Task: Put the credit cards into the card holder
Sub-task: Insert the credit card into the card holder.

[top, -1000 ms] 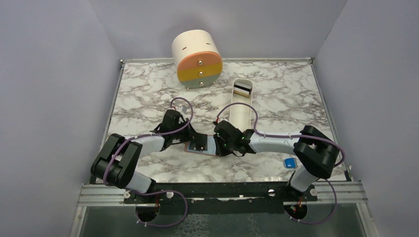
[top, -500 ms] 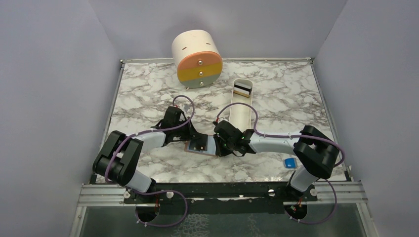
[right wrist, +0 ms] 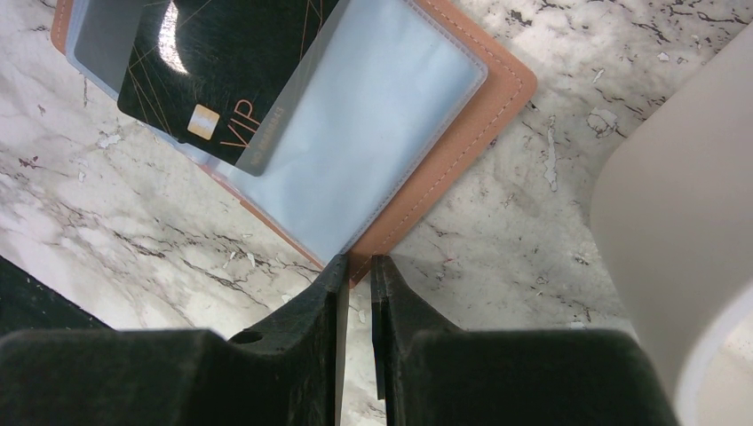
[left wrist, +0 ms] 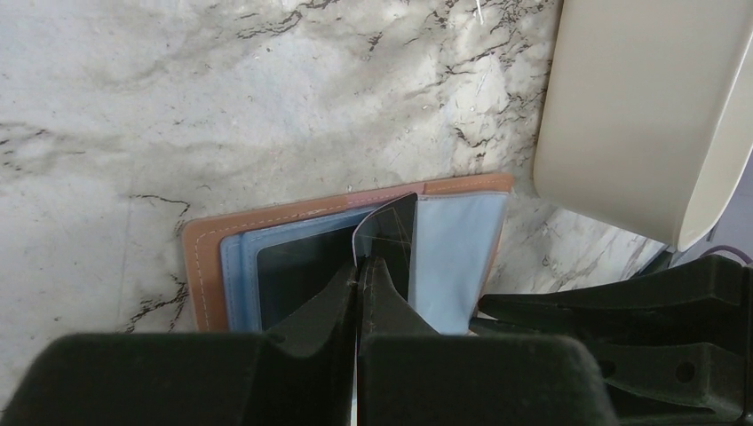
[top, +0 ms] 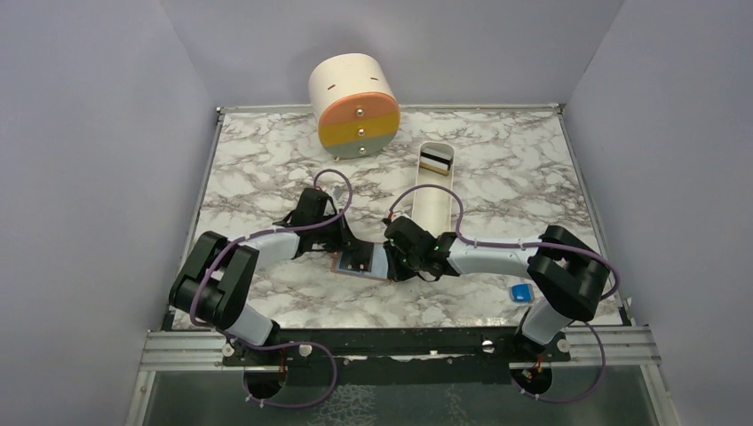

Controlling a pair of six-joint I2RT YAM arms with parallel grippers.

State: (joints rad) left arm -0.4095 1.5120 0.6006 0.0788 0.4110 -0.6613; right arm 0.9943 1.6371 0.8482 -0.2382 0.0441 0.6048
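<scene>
The tan card holder (top: 338, 266) lies open on the marble between my two grippers, showing light-blue inner pockets (left wrist: 457, 248). My left gripper (left wrist: 360, 264) is shut on the near edge of a black credit card (left wrist: 391, 232), which bows upward with its far end at the holder's middle pocket. In the right wrist view that black card (right wrist: 222, 62), marked VIP, lies partly under a translucent sleeve (right wrist: 373, 133). My right gripper (right wrist: 358, 264) is shut on the holder's tan corner (right wrist: 462, 133), with the jaws a narrow gap apart. More cards (top: 435, 162) lie in the tray's far end.
A long white tray (top: 432, 200) stands just beyond the grippers, close to the holder (left wrist: 639, 115). A round cream drawer unit (top: 353, 105) sits at the back. A small blue block (top: 521, 292) lies by the right arm's base.
My left arm's elbow and wrist have edged slightly away from me while its fingers stay at the card holder. The right arm has not moved.
</scene>
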